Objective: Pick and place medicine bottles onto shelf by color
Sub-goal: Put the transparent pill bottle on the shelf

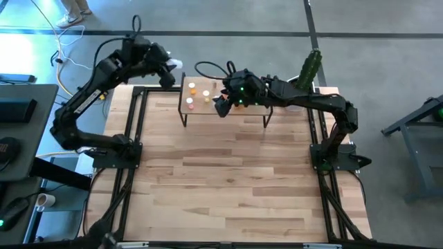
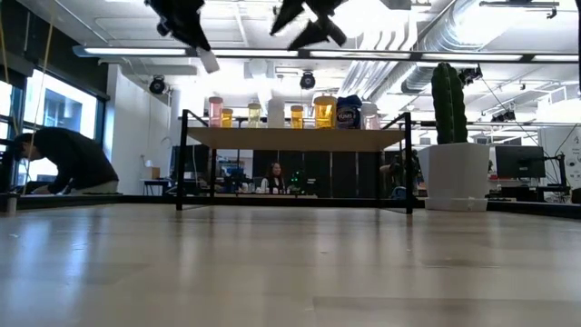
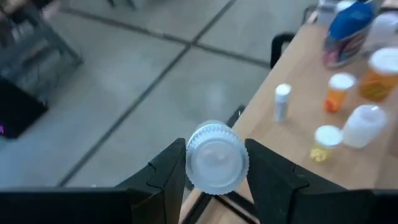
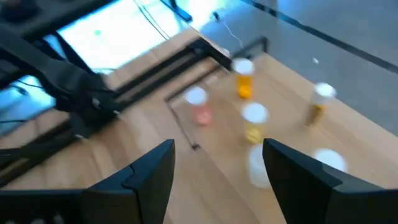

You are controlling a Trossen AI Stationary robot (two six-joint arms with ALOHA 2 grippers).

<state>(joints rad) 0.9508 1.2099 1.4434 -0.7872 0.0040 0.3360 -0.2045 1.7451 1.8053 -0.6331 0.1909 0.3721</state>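
On shelf [image 2: 295,138] at table's far edge: row of medicine bottles [image 2: 324,112] standing upright, pink, yellow, white, orange, with blue bottle [image 2: 349,113] toward cactus [image 2: 448,102] end. Left gripper [image 3: 214,168] beyond shelf's left end, over floor past table [image 1: 228,187] edge, clamped on white ribbed-cap bottle [image 3: 216,155]. Right gripper [image 4: 217,158] above shelf, fingers spread wide, nothing between them. Person [image 2: 64,159] bent over in room behind.

One shelf [image 2: 295,138], eight bottles [image 2: 324,112] atop; one cactus [image 2: 448,102].
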